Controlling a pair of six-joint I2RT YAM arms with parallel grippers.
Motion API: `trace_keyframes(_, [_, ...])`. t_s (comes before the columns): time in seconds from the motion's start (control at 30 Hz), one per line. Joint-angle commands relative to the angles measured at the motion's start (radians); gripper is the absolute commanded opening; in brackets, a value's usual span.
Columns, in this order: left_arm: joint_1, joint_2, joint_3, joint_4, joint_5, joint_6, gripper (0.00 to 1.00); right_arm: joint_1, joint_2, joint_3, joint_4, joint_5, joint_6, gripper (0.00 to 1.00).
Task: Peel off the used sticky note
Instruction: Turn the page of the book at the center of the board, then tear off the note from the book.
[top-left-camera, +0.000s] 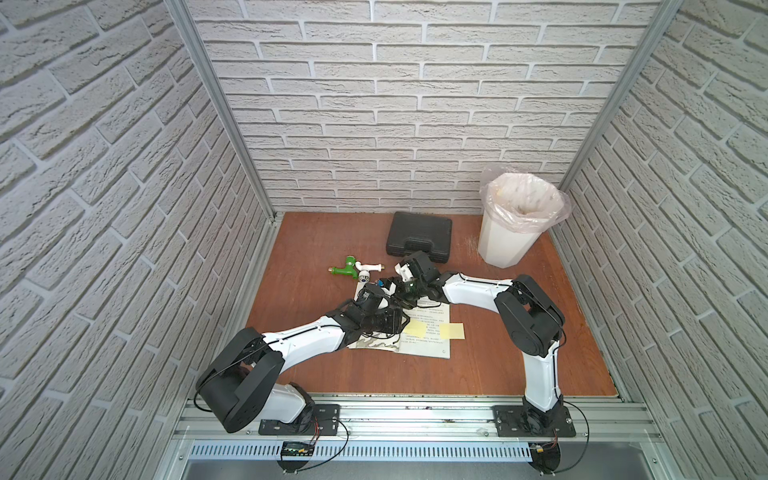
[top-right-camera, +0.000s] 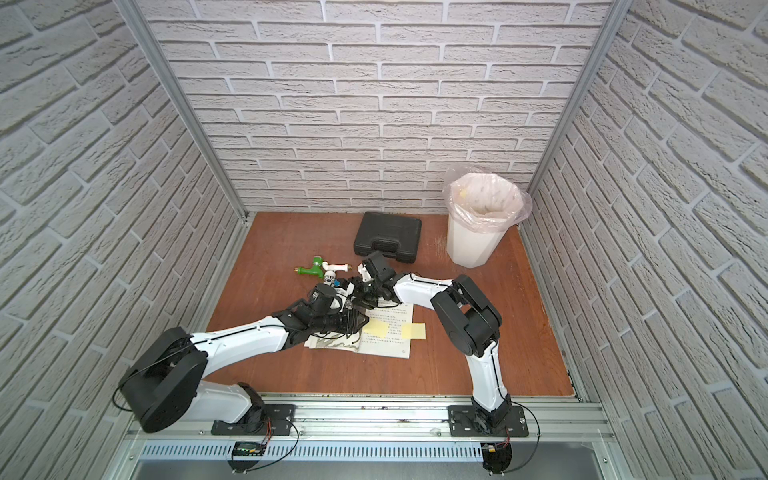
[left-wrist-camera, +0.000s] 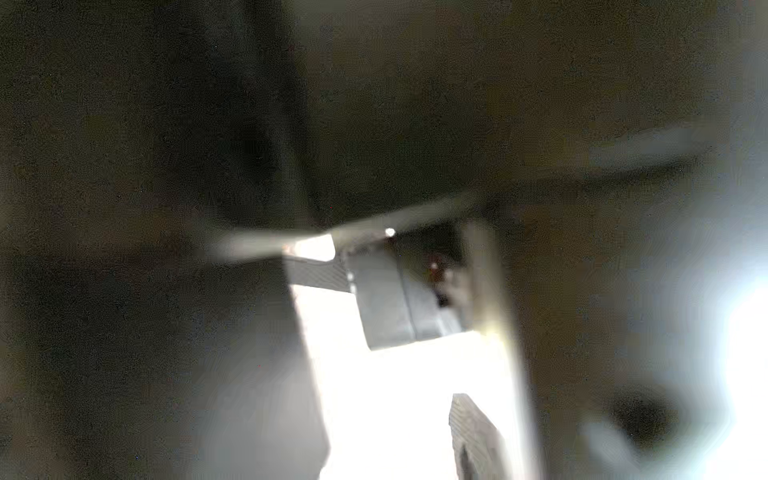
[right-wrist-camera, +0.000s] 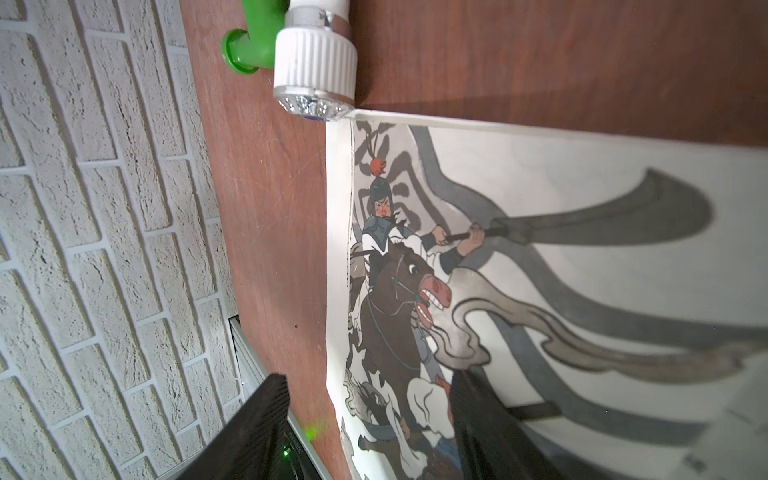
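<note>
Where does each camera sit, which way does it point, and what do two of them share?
Both top views: high over the front rail, looking down toward the back wall; left arm, right arm, open book.
Left wrist: on the left arm, too blurred to read.
Right wrist: on the right arm, low over the open book, facing the side wall; its own fingers show.
Shared: top and right wrist views show the tap.

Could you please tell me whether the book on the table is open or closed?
Open: the book lies spread flat, a text page bearing two yellow sticky notes beside a picture page.
</note>
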Motion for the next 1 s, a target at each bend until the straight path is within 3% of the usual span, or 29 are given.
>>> trace_keyframes(0.0, [-0.002,0.033,-0.055,-0.02,0.021,-0.01,0.6,-0.02,-0.125,0.055,0.025,0.008,-0.039,0.68])
trace_keyframes(0.5, [0.006,0.024,-0.11,0.024,0.039,-0.005,0.59,-0.133,-0.278,-0.013,-0.077,0.075,-0.111,0.7])
trace_keyframes(0.97, [0.014,0.038,-0.139,0.057,0.039,-0.011,0.59,-0.136,-0.55,-0.419,-0.062,0.121,-0.155,0.75])
